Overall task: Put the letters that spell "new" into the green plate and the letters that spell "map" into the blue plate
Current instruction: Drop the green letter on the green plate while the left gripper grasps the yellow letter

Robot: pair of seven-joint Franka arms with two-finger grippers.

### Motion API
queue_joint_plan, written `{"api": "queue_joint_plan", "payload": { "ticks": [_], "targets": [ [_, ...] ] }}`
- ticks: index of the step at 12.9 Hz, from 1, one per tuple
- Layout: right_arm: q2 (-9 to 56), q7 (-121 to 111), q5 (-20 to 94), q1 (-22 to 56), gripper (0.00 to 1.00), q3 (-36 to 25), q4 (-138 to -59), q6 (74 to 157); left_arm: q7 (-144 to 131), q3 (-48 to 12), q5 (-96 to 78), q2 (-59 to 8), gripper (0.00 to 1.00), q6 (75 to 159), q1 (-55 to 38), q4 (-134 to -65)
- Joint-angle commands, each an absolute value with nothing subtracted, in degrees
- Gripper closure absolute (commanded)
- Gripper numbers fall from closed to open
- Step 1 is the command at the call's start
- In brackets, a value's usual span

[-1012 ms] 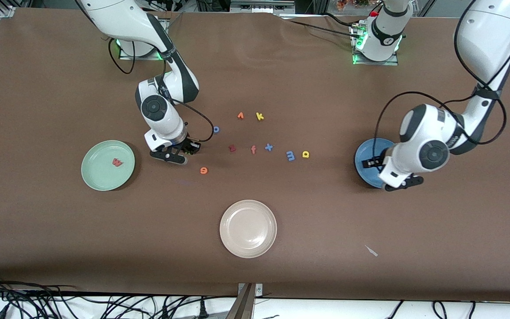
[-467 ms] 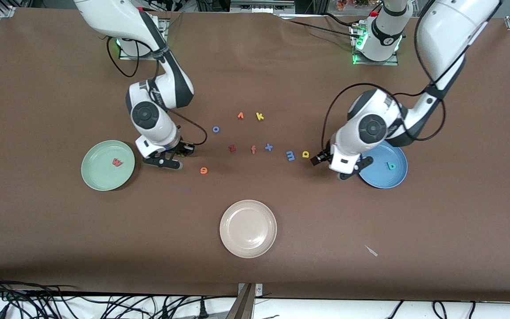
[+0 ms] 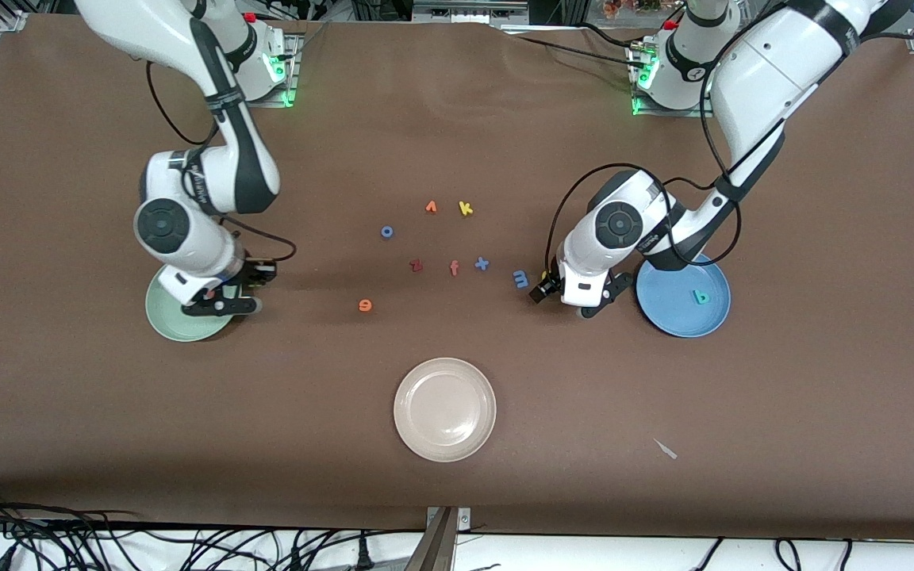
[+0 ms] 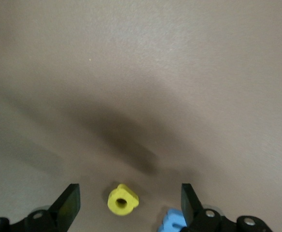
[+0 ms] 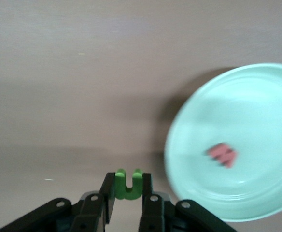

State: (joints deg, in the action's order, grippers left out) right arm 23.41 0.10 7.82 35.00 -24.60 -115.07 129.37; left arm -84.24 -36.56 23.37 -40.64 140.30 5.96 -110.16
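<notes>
We see our right pincer (image 5: 127,198) clamped on the green "n" (image 5: 128,183) beside the green plate (image 3: 169,323), which holds the "w" (image 5: 222,154). Our left pincer (image 4: 130,203) gapes over the "a" (image 4: 122,199), beside the "m" (image 3: 520,278). The "p" (image 3: 699,297) lies in the blue plate (image 3: 667,313).

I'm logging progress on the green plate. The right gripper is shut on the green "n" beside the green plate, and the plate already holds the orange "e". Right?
Not quite. The letter lying in the green plate is the salmon-red "w", not the orange "e", which lies on the table. The right wrist view shows it. The right gripper is indeed shut on the green "n".
</notes>
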Motion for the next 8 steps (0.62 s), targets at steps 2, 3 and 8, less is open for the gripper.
{"api": "queue_joint_plan", "payload": {
  "ticks": [2,3,8],
  "targets": [
    [24.5,-11.3,7.3,32.4,1.0,-27.6,-115.4,130.4,-87.4,-35.9,25.9,-41.4,0.15,140.9,5.0,-110.5],
    [25.7,-14.3,7.3,30.7,1.0,-27.6,-115.4,132.3,-87.8,-36.0,25.9,-41.3,0.18,140.8,5.0,-110.7],
    [26.6,-17.2,8.3,29.5,0.0,-27.2,-114.5,133.3,-88.9,-36.1,25.8,-41.1,0.24,140.2,3.8,-112.3]
  ]
}}
